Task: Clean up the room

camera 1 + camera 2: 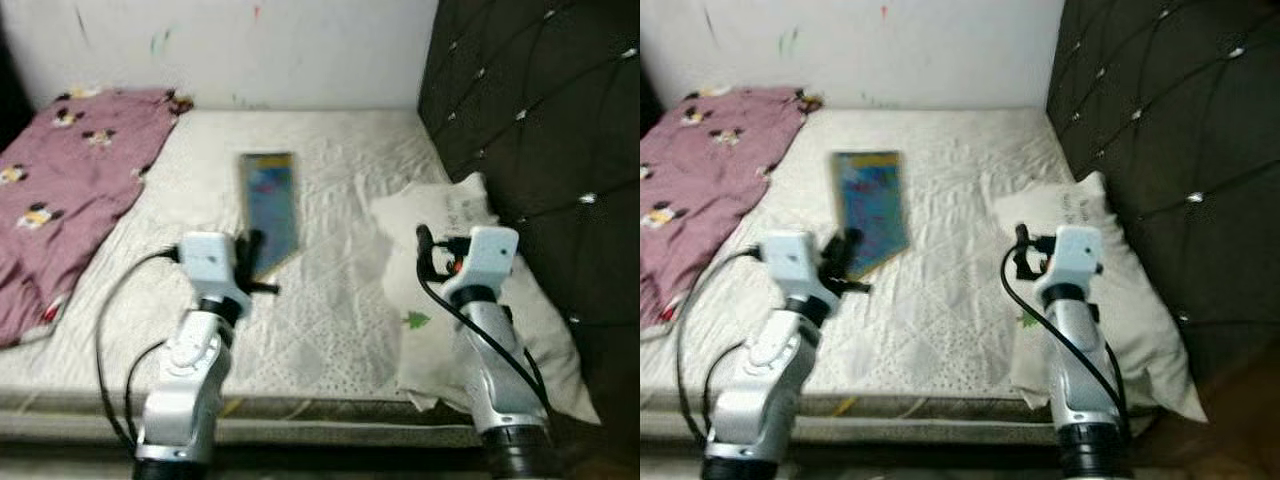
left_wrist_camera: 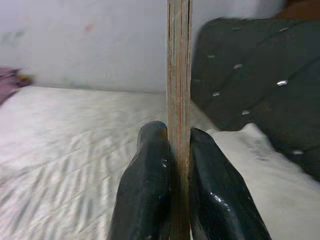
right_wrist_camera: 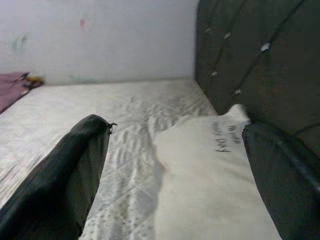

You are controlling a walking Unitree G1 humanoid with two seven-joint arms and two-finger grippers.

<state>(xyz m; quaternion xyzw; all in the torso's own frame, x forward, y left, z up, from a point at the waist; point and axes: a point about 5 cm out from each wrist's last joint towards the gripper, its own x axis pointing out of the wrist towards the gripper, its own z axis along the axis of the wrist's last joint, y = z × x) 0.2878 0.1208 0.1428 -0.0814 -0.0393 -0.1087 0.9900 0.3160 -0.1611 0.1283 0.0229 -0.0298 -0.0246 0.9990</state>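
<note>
One book (image 1: 270, 205), one pillow (image 1: 440, 215) at three o'clock, one blanket (image 1: 70, 170) at nine. Left gripper (image 2: 172, 150) pinches the book's edge; right gripper (image 3: 175, 150) hovers spread above the pillow.

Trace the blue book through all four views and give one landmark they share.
Left eye view: the book sits centre-left, over the mattress, its near corner in the left claw.
Right eye view: the book lies left of centre, above the left arm.
Left wrist view: seen edge-on, a thin vertical strip clamped between the black fingers.
Right wrist view: not in it.
Shared landmark: the dark tufted headboard, by the white pillow.
</note>
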